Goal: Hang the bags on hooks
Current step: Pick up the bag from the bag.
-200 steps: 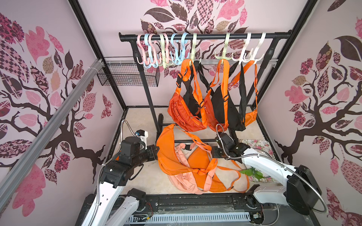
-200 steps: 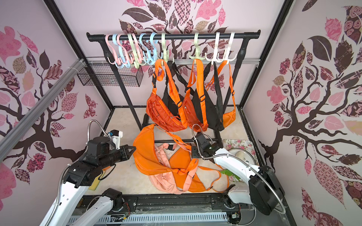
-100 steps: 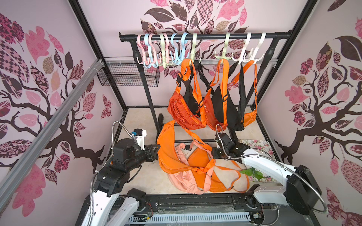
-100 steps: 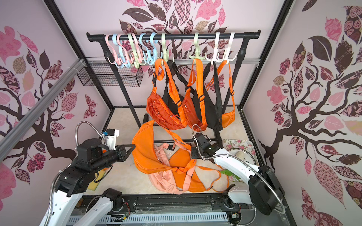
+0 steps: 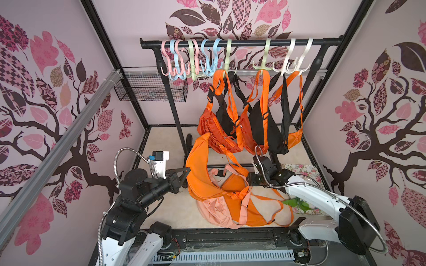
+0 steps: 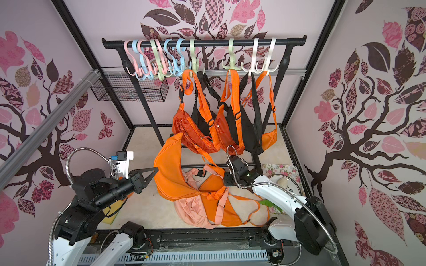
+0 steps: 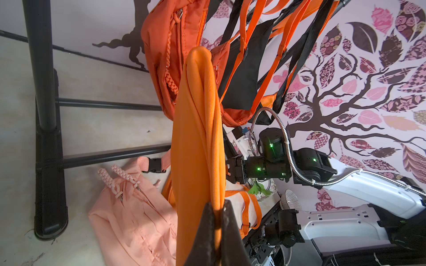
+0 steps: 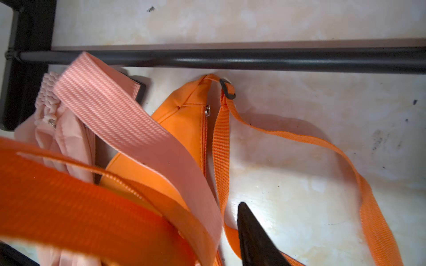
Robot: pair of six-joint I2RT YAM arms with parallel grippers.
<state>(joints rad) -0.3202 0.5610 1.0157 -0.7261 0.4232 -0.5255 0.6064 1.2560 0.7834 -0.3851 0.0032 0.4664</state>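
Since the orange bag (image 5: 202, 175) is light and limp, sagging in front of the rack (image 5: 175, 119) from your left gripper's (image 7: 217, 214) tight pinch on its edge, take its webbing strap (image 5: 230, 159) for hooking; whether your right gripper (image 6: 227, 180) clamps that strap, you cannot tell

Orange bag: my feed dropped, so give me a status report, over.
Left gripper shut on orange bag, one end raised, not yet hooked. Right gripper at the straps, grip unclear. Pink strap lies across orange strap.

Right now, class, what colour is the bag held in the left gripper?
Bright orange bag, pinched by the left gripper; clearest in the left wrist view.
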